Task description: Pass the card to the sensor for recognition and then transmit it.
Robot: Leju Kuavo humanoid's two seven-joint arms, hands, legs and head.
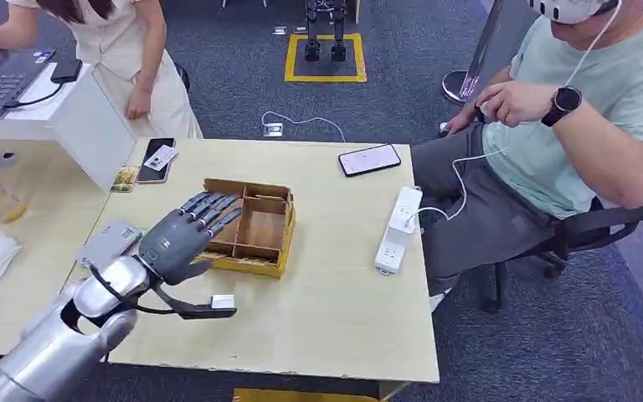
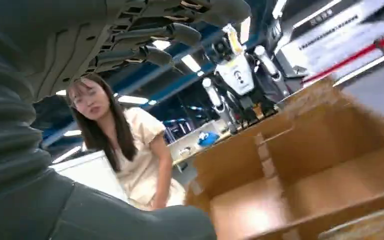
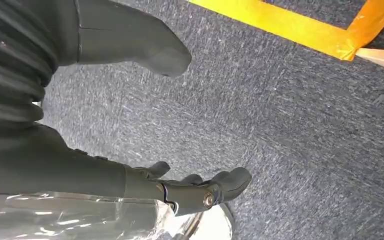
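Progress: you are looking at an early stage; no card is sitting in either hand, so the pick-up, the pass over the sensor and the hand-over are all waiting to be done, by my judgement.
Left hand (image 1: 186, 234): it is hovering flat, its fingers (image 2: 180, 32) stretched out and apart, above the cardboard box (image 1: 259, 239) in the middle of the bench (image 1: 335, 318); it is gripping nothing.
Right hand (image 3: 195, 192): it is hanging over the carpet, thumb and fingers apart, carrying nothing.
Card: a white card (image 1: 161, 157) is lying on a dark phone (image 1: 152, 149) by the far left corner, and a patterned card (image 1: 124, 177) is lying just beside it; you cannot tell which one the task is meaning.
Sensor: a flat grey device (image 1: 109, 241) is lying near the left edge, just beside the left wrist; I am judging it to be the reader.
Box: the compartments facing the left wrist camera are showing bare cardboard.
Counts: you are seeing two robot hands, two cards, one box, one grey device, two phones with the second phone (image 1: 369, 159) near the far edge, what is looking like one power strip (image 1: 398, 230) at the right edge, and two people beyond the bench.
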